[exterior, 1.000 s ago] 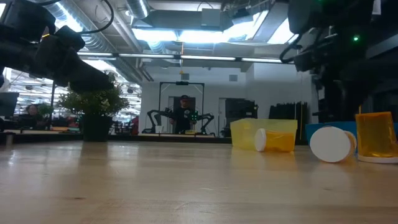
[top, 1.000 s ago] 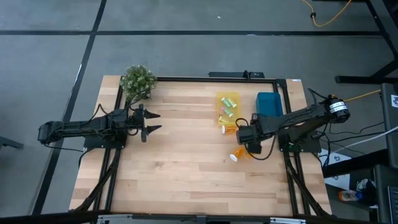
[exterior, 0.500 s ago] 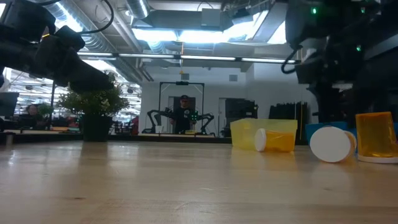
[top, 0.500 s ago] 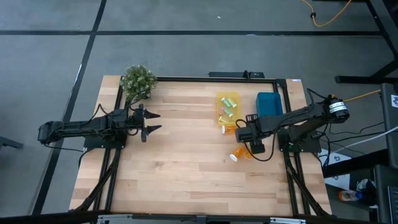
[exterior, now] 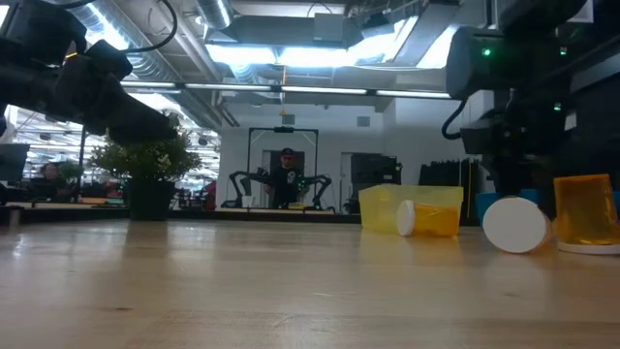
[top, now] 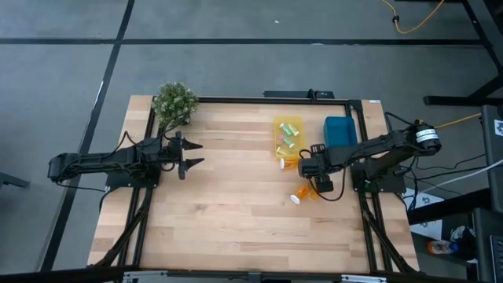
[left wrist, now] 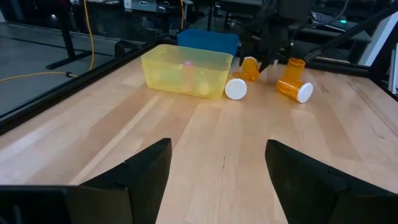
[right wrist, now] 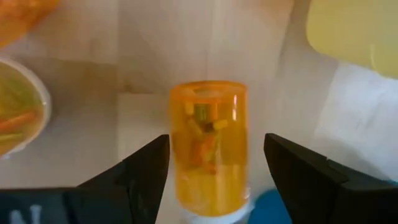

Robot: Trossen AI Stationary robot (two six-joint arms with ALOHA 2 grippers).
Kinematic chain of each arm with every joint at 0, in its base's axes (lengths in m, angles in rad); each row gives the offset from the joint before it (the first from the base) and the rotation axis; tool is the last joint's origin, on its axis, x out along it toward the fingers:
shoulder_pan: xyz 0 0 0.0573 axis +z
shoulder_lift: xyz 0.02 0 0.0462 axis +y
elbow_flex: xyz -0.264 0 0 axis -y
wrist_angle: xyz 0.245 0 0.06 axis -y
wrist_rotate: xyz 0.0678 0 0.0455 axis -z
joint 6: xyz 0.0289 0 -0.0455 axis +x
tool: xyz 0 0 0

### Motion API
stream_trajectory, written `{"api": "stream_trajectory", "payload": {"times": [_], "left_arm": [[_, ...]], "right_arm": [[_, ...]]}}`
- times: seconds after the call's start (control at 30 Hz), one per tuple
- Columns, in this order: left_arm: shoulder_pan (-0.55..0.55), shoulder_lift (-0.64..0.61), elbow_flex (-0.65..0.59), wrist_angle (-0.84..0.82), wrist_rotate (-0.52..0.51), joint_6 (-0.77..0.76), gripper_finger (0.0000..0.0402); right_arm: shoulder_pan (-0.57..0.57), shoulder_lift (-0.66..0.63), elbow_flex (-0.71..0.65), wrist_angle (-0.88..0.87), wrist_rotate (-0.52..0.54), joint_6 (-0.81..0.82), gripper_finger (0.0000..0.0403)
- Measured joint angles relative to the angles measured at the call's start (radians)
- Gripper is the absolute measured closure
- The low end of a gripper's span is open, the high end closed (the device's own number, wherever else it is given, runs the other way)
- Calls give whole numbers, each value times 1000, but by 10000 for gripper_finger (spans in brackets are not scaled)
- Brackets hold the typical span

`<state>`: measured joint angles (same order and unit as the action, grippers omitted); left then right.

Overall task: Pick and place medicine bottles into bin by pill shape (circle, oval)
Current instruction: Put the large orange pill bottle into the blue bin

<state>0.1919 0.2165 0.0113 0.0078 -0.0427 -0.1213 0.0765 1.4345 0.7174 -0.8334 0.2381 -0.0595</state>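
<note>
Since the earlier frame the right gripper (top: 308,167) is seen shifted downward in the low view, closer to the counter; the left gripper (top: 191,153) is unchanged at the left of the counter (top: 228,212), near the potted plant (top: 174,102). The right fingers (right wrist: 146,174) are spread wide on either side of an upright orange bottle (right wrist: 210,146), with gaps visible, so nothing is gripped. The left fingers (left wrist: 146,171) are likewise held apart and empty. In the high view a lying orange bottle (top: 304,193) with a white cap is seen right of centre, below the right gripper. Pale bottles (top: 287,135) are seen inside the yellow bin at upper centre, with a blue bin (top: 339,130) beside it to the right
</note>
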Motion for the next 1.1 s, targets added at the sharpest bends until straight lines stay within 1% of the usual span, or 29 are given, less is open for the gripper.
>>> {"api": "stream_trajectory", "payload": {"times": [0.23,0.5,0.67,0.77,0.87,0.97,1.1], "left_arm": [[0,0,0,0,0,0,147],[0,0,0,0,0,0,147],[0,0,0,0,0,0,147],[0,0,0,0,0,0,147],[0,0,0,0,0,0,147],[0,0,0,0,0,0,147],[0,0,0,0,0,0,147]], "right_arm": [[-39,9,0,9,-81,-16,169],[-93,11,0,15,-75,6,189],[-120,11,6,14,-75,12,210],[-130,11,24,6,-76,50,222],[-133,11,54,-10,-106,71,228],[-132,11,102,-58,-135,109,228],[-133,11,190,-219,-134,171,229]]}}
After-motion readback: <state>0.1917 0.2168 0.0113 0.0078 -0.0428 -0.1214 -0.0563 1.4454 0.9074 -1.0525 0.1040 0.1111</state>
